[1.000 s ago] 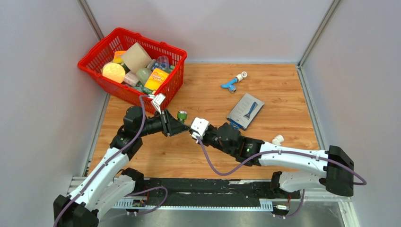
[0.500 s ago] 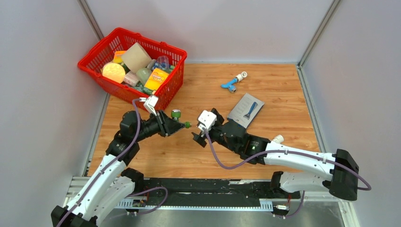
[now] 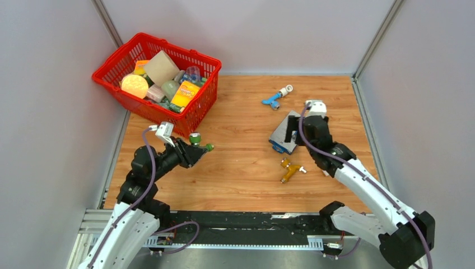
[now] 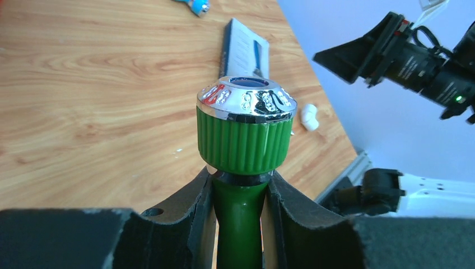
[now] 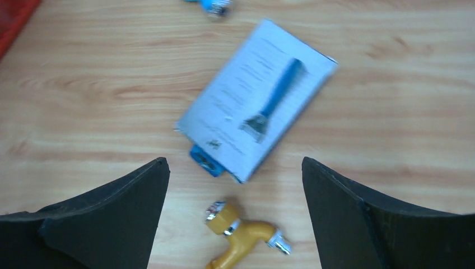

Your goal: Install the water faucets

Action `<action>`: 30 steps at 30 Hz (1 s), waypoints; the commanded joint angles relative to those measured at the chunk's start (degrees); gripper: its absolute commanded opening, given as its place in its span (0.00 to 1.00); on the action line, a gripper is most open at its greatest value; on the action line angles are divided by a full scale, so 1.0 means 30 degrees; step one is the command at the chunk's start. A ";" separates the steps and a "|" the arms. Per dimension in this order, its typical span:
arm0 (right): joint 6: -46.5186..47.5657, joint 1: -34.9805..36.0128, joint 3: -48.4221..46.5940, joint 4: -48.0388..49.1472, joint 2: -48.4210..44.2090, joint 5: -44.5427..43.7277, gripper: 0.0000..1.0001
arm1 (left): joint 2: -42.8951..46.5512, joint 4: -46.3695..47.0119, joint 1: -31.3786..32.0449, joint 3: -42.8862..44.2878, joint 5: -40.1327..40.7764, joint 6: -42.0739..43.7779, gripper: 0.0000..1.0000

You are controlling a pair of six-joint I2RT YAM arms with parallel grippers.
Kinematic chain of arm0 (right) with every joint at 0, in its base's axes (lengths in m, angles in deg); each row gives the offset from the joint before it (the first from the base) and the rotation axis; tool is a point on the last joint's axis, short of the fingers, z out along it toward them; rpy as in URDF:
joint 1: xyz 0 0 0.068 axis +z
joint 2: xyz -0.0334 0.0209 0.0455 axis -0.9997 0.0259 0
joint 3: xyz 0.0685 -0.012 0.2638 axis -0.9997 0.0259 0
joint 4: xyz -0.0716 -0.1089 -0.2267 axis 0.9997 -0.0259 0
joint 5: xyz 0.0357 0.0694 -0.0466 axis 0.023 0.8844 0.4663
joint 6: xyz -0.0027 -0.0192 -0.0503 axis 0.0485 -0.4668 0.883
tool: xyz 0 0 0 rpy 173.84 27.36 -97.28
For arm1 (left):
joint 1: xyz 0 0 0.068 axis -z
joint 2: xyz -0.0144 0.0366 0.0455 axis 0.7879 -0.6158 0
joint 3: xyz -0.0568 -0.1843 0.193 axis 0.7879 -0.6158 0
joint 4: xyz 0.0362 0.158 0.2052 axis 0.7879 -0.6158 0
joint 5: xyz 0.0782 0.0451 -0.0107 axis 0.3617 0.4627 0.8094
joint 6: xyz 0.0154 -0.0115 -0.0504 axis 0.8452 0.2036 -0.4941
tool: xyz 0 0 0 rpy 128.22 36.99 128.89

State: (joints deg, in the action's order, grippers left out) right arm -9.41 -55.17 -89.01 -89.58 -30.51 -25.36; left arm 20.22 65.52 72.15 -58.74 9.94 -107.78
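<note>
- Your left gripper [image 4: 240, 193] pinched the green faucet [image 4: 246, 131] by its neck, both fingers pressed against it, the ribbed knob and chrome cap standing above them.
- That arm was bent and reached forward, holding the faucet above the table [image 3: 241, 168] just in front of the red basket [image 3: 112, 67].
- Your right gripper [image 5: 233, 162] was spread wide and held nothing, aimed down over the grey packet [image 5: 257, 126], its arm stretched towards the far right.
- The orange-yellow faucet [image 5: 241, 238] lay on the wood just on the near side of the packet.
- The blue faucet [image 3: 273, 101] lay farther back, and the right wrist view cut most of it off.
- The packet's print was too blurred to read; only its blue razor picture came through.
- The labels in the basket were too small to read.
</note>
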 commanded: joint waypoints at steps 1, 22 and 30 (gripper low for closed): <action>-0.4455 -0.3925 -0.0184 -0.4118 -0.0810 -0.0850 0.91 | 0.1090 -0.2032 0.0134 0.0918 0.1762 0.3127 0.00; -0.6570 -1.4776 0.3830 -0.2365 0.4402 0.6387 0.79 | 0.3786 -0.4235 0.1687 0.1270 0.6482 0.6122 0.00; -0.6481 -1.4689 0.5557 -0.0757 0.4785 0.9546 0.53 | 0.3787 -0.4205 0.1687 0.1212 0.6511 0.6092 0.00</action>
State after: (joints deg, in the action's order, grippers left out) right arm -27.62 -99.37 -75.26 -96.34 -16.67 -4.84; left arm 31.17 51.07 77.03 -57.01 28.93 -90.60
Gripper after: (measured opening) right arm 0.596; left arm 0.376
